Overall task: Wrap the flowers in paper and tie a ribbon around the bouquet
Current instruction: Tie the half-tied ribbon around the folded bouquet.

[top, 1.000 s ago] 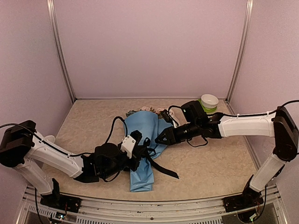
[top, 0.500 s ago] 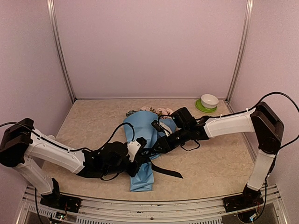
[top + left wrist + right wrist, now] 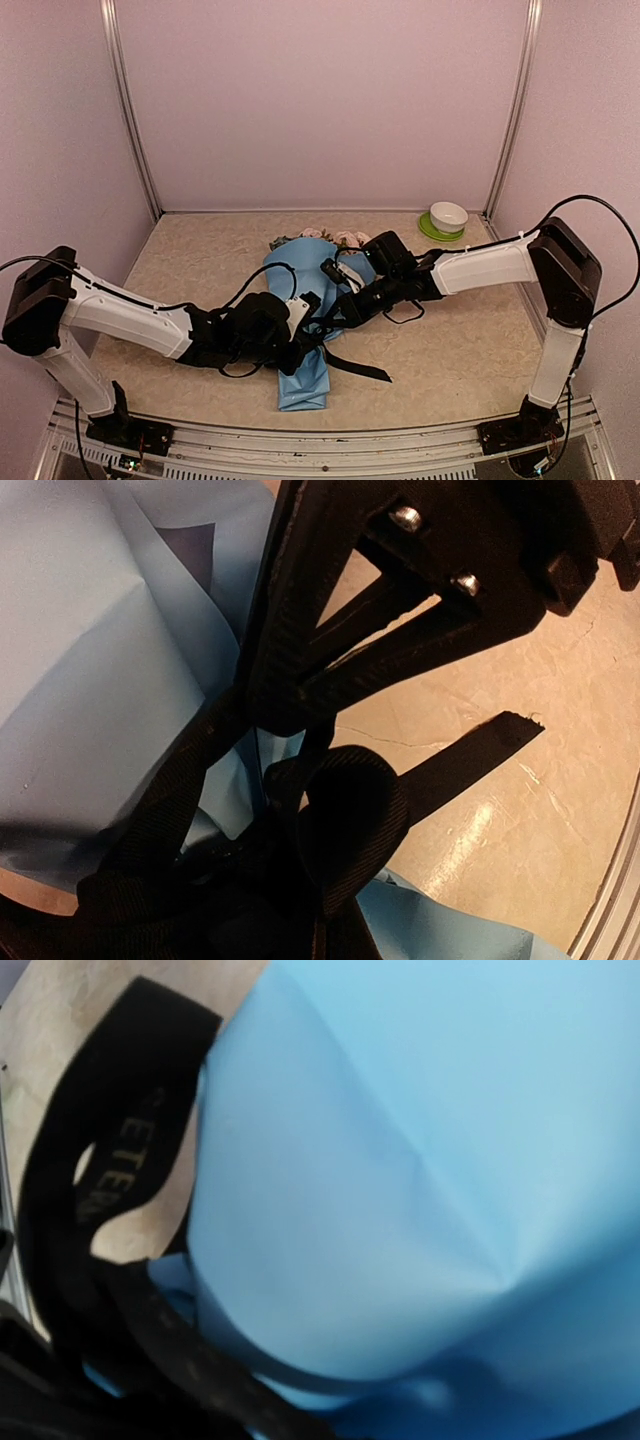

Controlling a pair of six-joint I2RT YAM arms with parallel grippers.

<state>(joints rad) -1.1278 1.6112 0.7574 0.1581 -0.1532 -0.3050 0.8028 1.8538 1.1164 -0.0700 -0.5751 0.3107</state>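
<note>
- A white bowl (image 3: 448, 214) sits on a green plate (image 3: 430, 231) in the far right corner of the surface (image 3: 460, 340), well apart from the work. What it holds cannot be made out.
- The bouquet (image 3: 305, 378) lies at the middle of the surface, its narrow end toward the arm bases.
- The paper (image 3: 298, 268) wraps it as a light blue cone. A patch of the navy side shows in the left wrist view.
- The flowers (image 3: 322, 237) poke from the wide far end, pale pink beside green leaves.
- Both arms reach low over the cone from either side and hide its middle.
- A black cable (image 3: 252, 283) from the left arm arcs over the paper's left edge.
- The ribbon (image 3: 362, 369) crosses the cone's lower part, one flat tail lying on the surface to the right.
- The left gripper (image 3: 310, 330) is clenched with the ribbon bunched into its tips.
- The right gripper (image 3: 333, 318), just beside it, has its fingers still slightly apart, closing on a strand of the same ribbon.
- The right wrist view shows a ribbon loop with pale lettering at the paper's edge.
</note>
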